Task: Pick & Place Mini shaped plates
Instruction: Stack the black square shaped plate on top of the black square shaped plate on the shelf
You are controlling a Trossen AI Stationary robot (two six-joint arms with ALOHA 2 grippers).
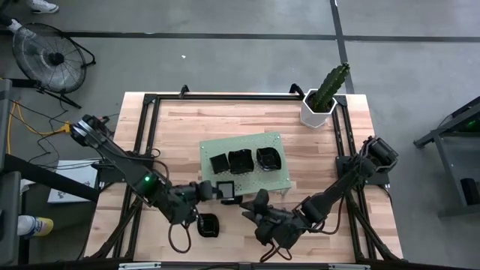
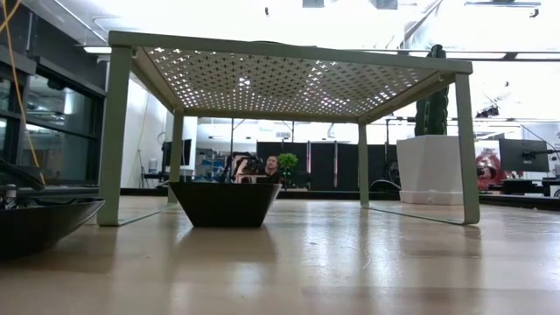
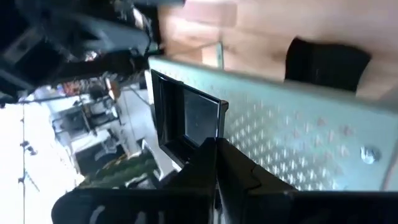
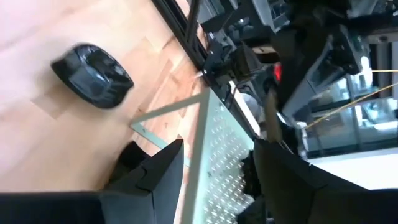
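Observation:
A green perforated board (image 1: 244,161) stands on legs mid-table with three mini shaped plates (image 1: 240,160) resting on top. My left gripper (image 1: 216,190) is shut on a square black plate (image 3: 186,118) at the board's near edge. Just to the right, my right gripper (image 1: 251,205) stands open with nothing between its fingers (image 4: 155,174), which point at the board's edge (image 4: 217,143). A round plate (image 1: 208,225) lies on the table nearer the front; the right wrist view shows this round plate (image 4: 93,73) too. Another plate (image 2: 225,203) sits on the table under the board. My left gripper pinches the square plate by one side of its rim (image 3: 208,134) between its two fingers. The fingers come from the table's left, slanting a little downward. The plate is held roughly level, clear of the table, beside the board's near edge.
A white hexagonal pot with a cactus (image 1: 319,109) stands at the table's far right corner. The board's legs (image 2: 114,140) and a black frame around the table (image 1: 150,112) border the work area. Bare wood lies to the left and right of the board.

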